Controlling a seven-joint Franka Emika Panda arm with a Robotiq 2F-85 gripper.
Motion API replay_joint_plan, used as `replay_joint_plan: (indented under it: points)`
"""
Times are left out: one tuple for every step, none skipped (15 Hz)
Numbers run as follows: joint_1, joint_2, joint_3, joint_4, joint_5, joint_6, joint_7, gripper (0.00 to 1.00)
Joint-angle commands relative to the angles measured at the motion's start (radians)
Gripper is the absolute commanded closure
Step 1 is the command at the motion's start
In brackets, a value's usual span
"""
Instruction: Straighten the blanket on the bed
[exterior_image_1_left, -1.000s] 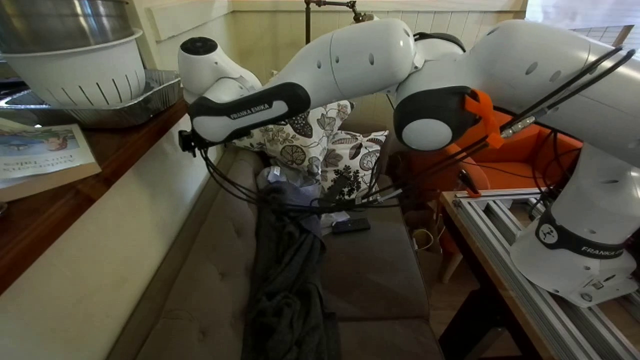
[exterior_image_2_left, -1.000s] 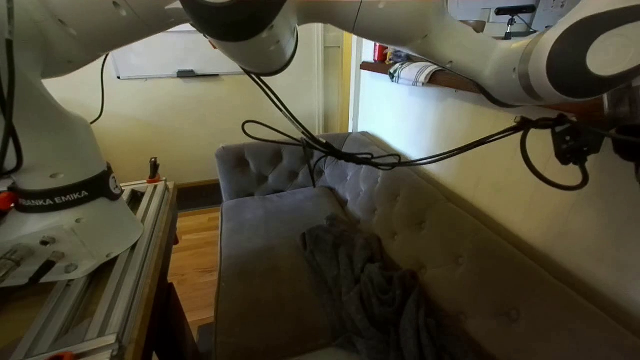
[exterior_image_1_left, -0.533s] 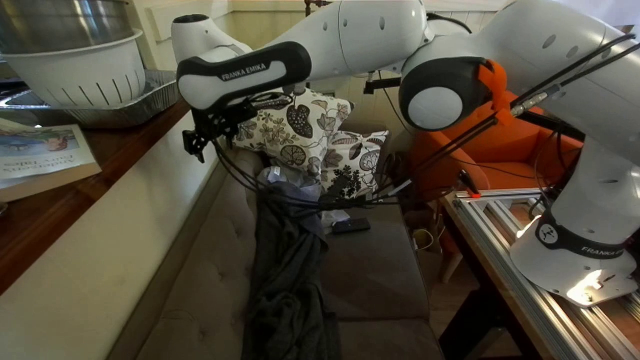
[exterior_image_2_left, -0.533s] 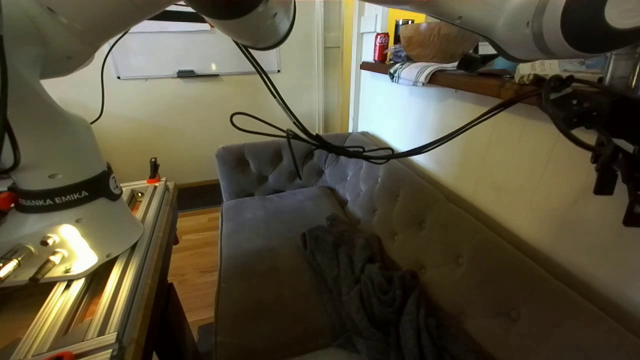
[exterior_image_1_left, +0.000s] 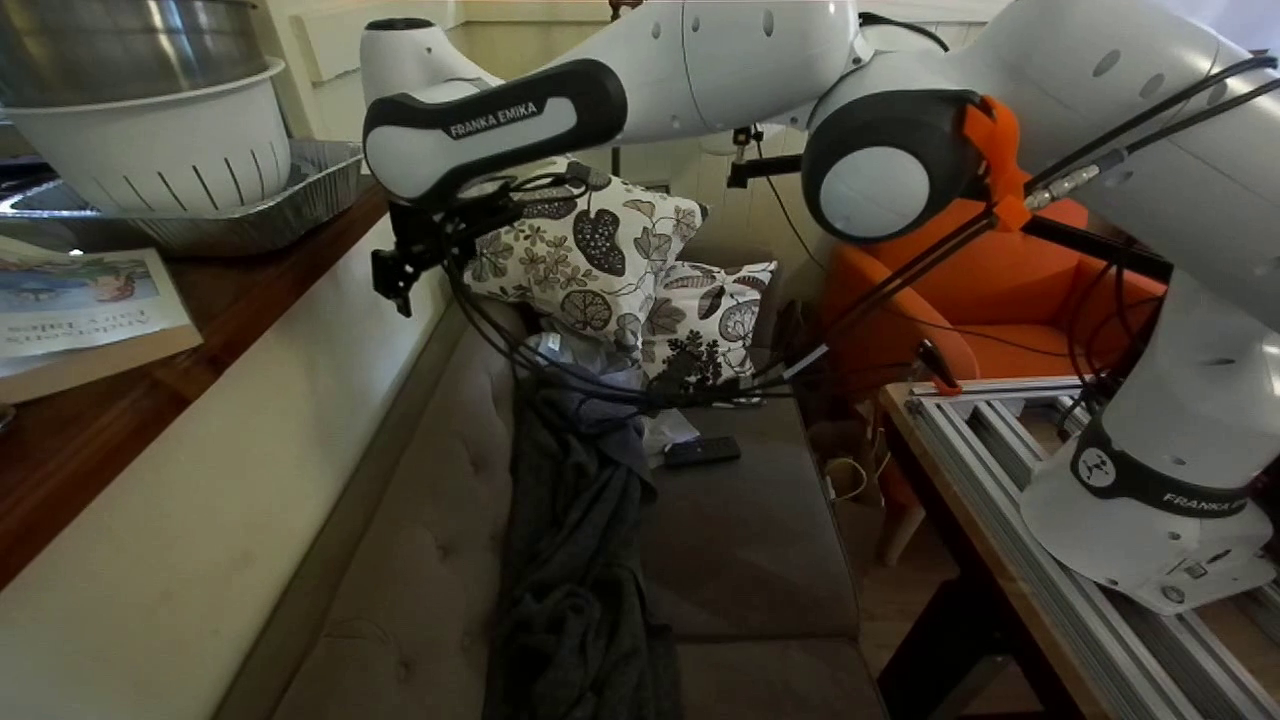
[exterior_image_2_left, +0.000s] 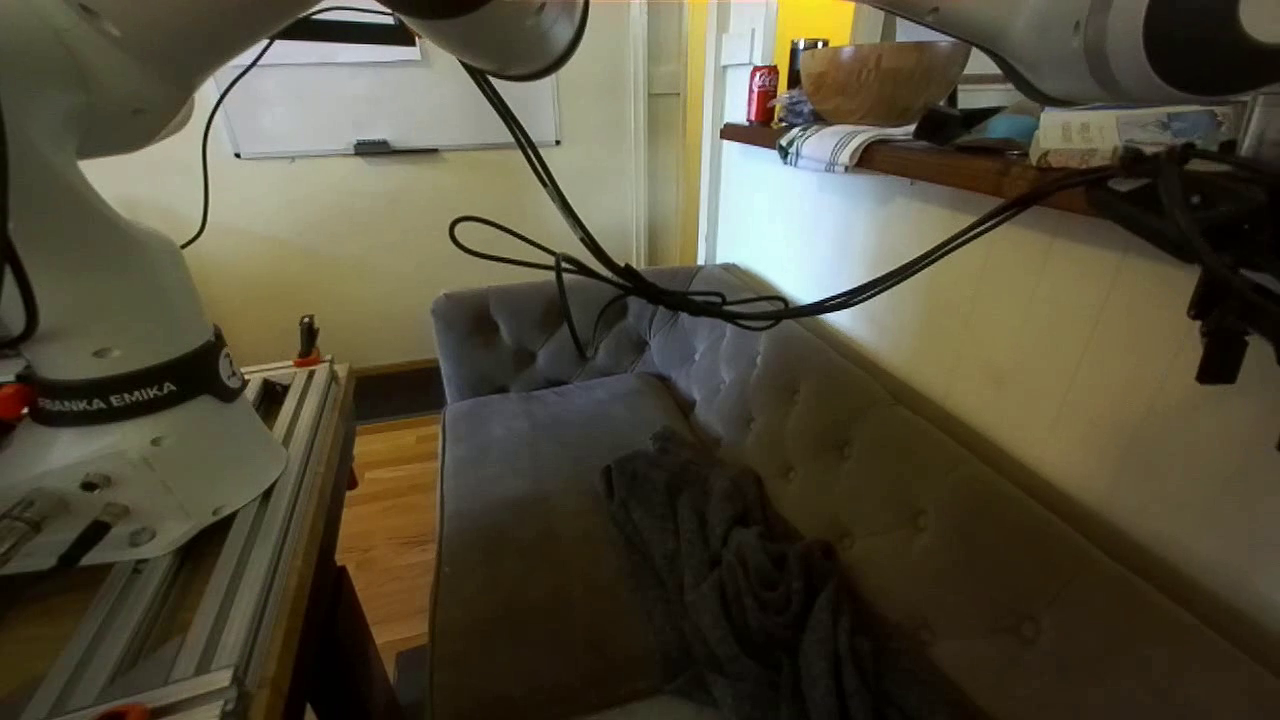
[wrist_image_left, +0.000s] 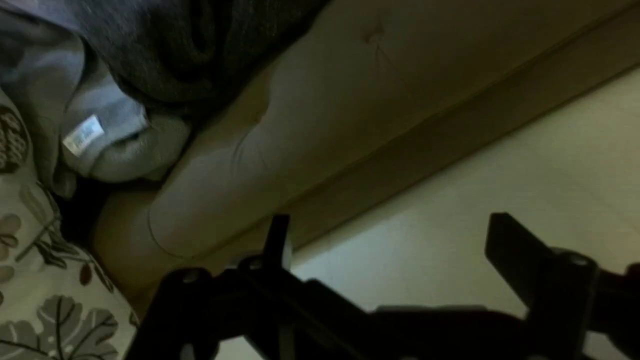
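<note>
Wrist view, and your jaws are wide, nothing between them; the blanket (wrist_image_left: 210, 45) lies lower, past the backrest (wrist_image_left: 320, 125), its length running along the bed (exterior_image_1_left: 750, 540).

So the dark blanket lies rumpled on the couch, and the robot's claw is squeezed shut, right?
Not quite: the claw isn't squeezed shut; the wrist view shows it open, with a wide gap. The dark blanket does lie rumpled on the couch.

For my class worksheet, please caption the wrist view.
Open, empty gripper; rumpled blanket on the bed; patterned pillow at picture left.
</note>
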Motion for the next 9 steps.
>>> replay_joint_plan:
  points:
    - [-0.053, -0.05, 0.064, -0.169, 0.073, 0.276, -0.18, 0.0]
    - [-0.07, -0.078, 0.103, -0.254, 0.106, 0.357, -0.232, 0.0]
    - [-0.099, -0.088, 0.151, -0.294, 0.15, 0.385, -0.294, 0.0]
    - [-0.127, -0.097, 0.197, -0.341, 0.187, 0.425, -0.36, 0.0]
    - [-0.159, -0.112, 0.242, -0.386, 0.22, 0.435, -0.431, 0.0]
    - [-0.191, -0.123, 0.284, -0.429, 0.249, 0.444, -0.498, 0.0]
    - [-0.226, -0.134, 0.325, -0.473, 0.277, 0.445, -0.57, 0.0]
    - [-0.25, -0.148, 0.34, -0.515, 0.293, 0.439, -0.603, 0.0]
    - [-0.199, -0.056, 0.283, -0.358, 0.239, 0.42, -0.504, 0.0]
